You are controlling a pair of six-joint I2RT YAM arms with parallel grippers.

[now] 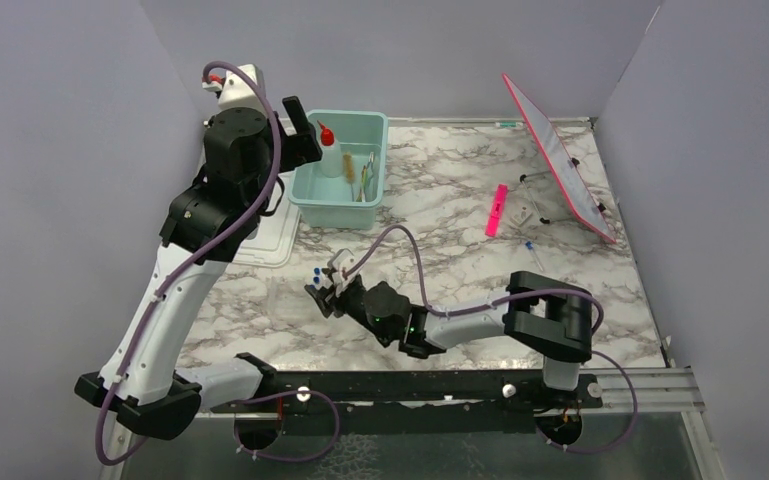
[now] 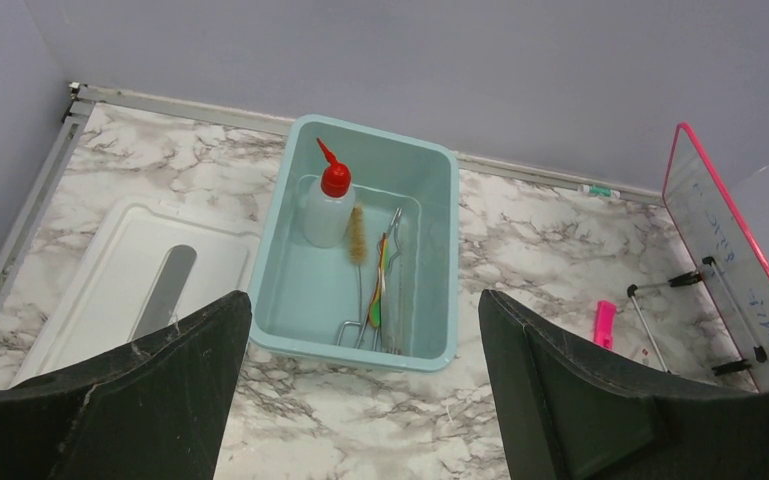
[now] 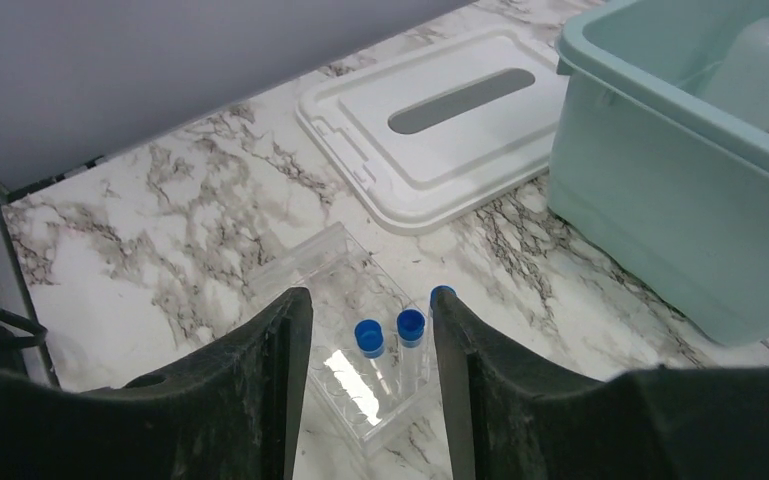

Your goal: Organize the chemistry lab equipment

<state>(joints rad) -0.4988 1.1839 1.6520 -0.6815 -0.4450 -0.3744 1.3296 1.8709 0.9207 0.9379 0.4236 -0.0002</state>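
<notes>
The squeeze bottle with red nozzle [image 2: 328, 205] stands in the teal tub [image 2: 360, 347], beside a brush and the wire tongs [image 2: 392, 285]. My left gripper [image 2: 362, 298] is open wide and empty, high above the table. My right gripper [image 3: 370, 320] is open, its fingers straddling a clear rack [image 3: 345, 275] that lies on the table and holds three blue-capped vials [image 3: 411, 326]. In the top view the vials [image 1: 316, 272] sit just ahead of the right gripper [image 1: 322, 292]. I see no dropper and no clear rods.
The tub's white lid [image 1: 265, 240] lies flat left of the tub, and shows in the right wrist view [image 3: 440, 130]. A pink strip [image 1: 497, 210] lies mid-right. A pink-framed whiteboard [image 1: 560, 155] leans on a stand at the back right. Walls close three sides.
</notes>
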